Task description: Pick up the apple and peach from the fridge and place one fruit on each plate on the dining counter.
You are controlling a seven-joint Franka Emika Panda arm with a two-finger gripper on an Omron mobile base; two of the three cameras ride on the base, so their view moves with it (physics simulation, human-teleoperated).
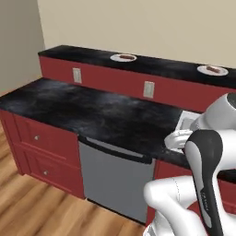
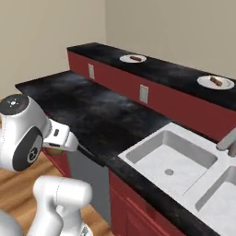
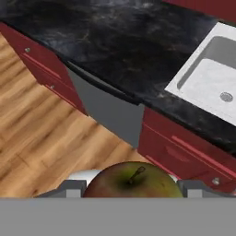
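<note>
2 fingertips flank the apple at the frame's bottom centre, closed on it, stem up, apparently carried for delivery. Mid-frame, lower counter and sink. Base views: dining counter with 2 plates, each already holding something small and reddish-brown, kind unclear.

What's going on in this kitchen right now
The robot arm's hand holds a reddish-green apple between its fingers, above the wooden floor in front of the lower counter. Two white plates sit on the raised dining counter behind it, each already bearing something small and brownish. The apple isn't on a plate yet.
</note>
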